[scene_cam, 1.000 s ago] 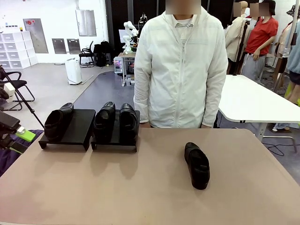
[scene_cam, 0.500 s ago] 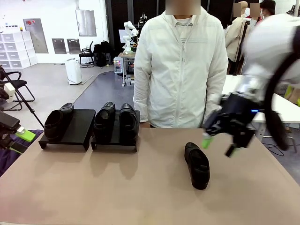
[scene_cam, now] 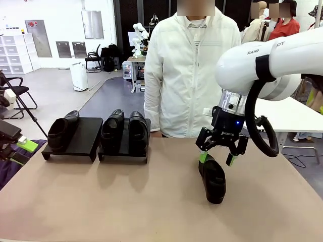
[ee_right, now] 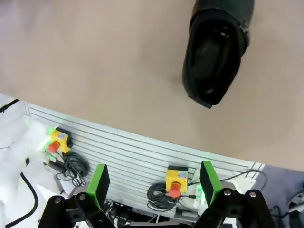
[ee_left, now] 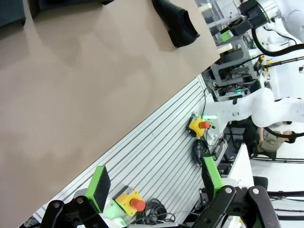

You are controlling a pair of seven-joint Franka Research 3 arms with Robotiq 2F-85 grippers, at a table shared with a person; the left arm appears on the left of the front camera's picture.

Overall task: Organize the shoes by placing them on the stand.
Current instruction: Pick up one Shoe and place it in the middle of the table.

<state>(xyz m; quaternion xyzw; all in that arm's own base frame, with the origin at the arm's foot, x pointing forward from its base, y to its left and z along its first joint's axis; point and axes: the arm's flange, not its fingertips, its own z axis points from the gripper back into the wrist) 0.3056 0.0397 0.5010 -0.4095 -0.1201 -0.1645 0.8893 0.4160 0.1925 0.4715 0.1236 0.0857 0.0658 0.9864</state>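
My left gripper [scene_cam: 20, 151] waits spread apart off the table's left edge. Three shoes [scene_cam: 125, 130] sit on the stand [scene_cam: 83, 138]. My right gripper [scene_cam: 218, 155] hangs spread above the fourth shoe [scene_cam: 212, 177] on the table [scene_cam: 126, 201].

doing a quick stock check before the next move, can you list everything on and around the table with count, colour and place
shoes on the stand: three, glossy black; one on the left section, a pair on the right section
loose shoe: one, glossy black, on the table right of centre, off the stand
stand: two matching sections, matte black, far left of the table, one free spot on the left section
table: one, beige-brown top
white table: one, behind on the right
person: one, white jacket, standing at the far edge
left gripper: open, green pads, at the table's left edge
right gripper: open, green pads, well above the table, near the loose shoe's near end
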